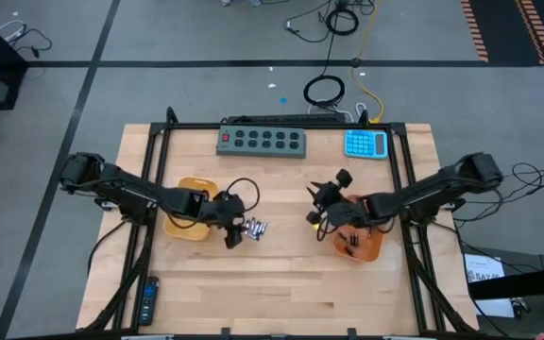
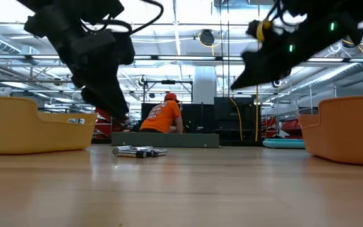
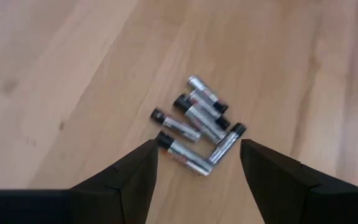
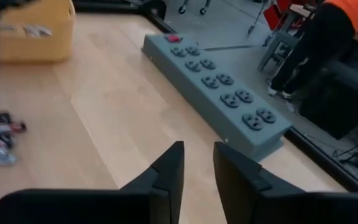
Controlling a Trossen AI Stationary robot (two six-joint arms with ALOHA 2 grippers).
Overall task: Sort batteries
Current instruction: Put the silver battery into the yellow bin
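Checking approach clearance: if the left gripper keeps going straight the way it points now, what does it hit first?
Probably the batteries: the left gripper is open, and the loose pile lies on the table straight ahead between its fingers. Nothing else shows in that line.

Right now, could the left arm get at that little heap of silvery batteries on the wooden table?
Probably yes. The left gripper hangs open just above the heap of silvery batteries, which lie loose on the bare wooden table with nothing between them. They lie bunched close, so picking only one may be fiddly.
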